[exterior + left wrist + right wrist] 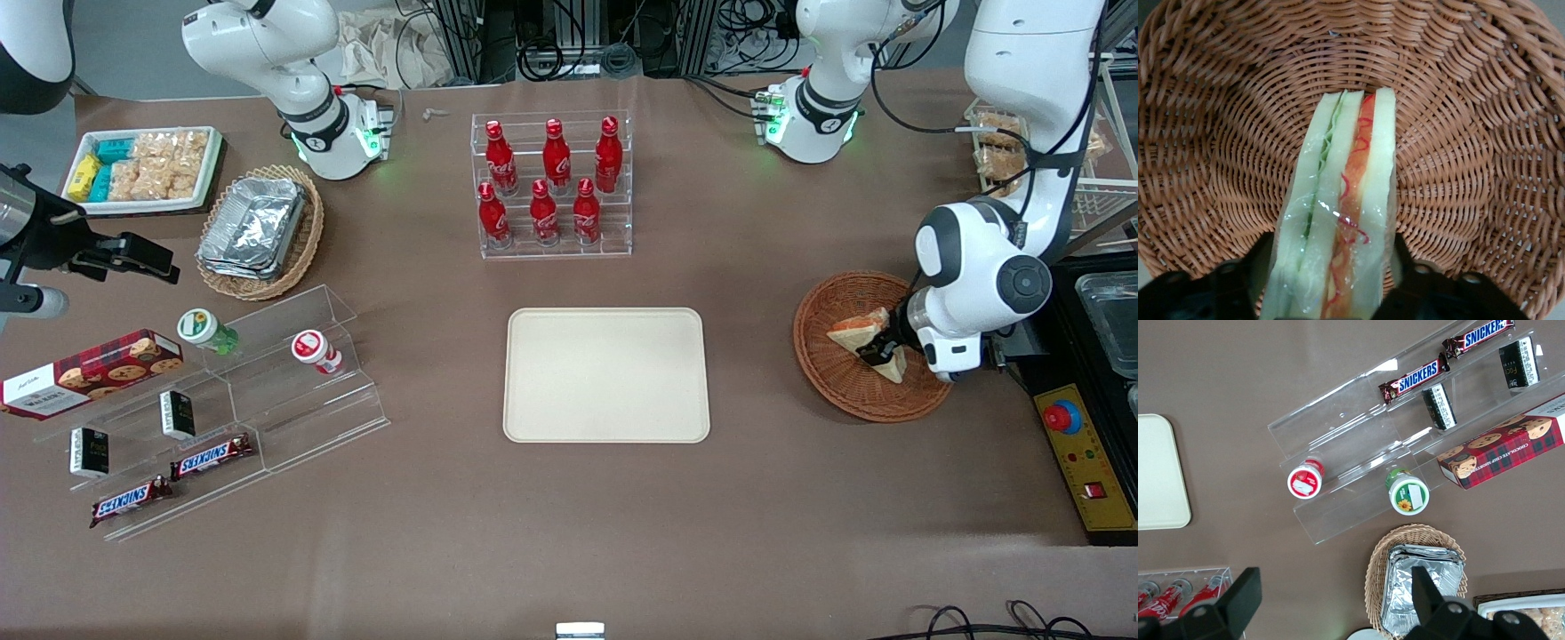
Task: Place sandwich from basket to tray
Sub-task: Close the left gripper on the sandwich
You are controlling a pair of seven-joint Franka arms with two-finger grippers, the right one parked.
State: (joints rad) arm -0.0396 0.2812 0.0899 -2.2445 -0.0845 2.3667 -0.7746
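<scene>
a: where's the gripper (882, 348) right now?

b: down in the reddish-brown basket (836, 373), near the edge of the counter (756, 498) at the working arm's end. its dark fingers (1421, 287) stand one on each flat side of the sandwich (1338, 213), pressed against the bread, so they hold it.

a: and the sandwich itself?

b: in the basket, standing on edge between the fingers. the wrist view shows its cut edge: pale bread, a green layer on one side, red and orange on the other, under shiny clear wrap. in the front view the fingers hide part of it. i cannot tell whether the held piece rests on the weave or is lifted off it.

a: the tray?

b: the cream tray (606, 374) lies flat in the middle of the counter, well apart from the basket, with nothing on it.

a: anything else nearby?

b: a clear rack of red bottles (551, 185) stands farther from the front camera than the tray. toward the parked arm's end, a paler basket of foil trays (258, 229) and clear steps with snickers bars (212, 458).
</scene>
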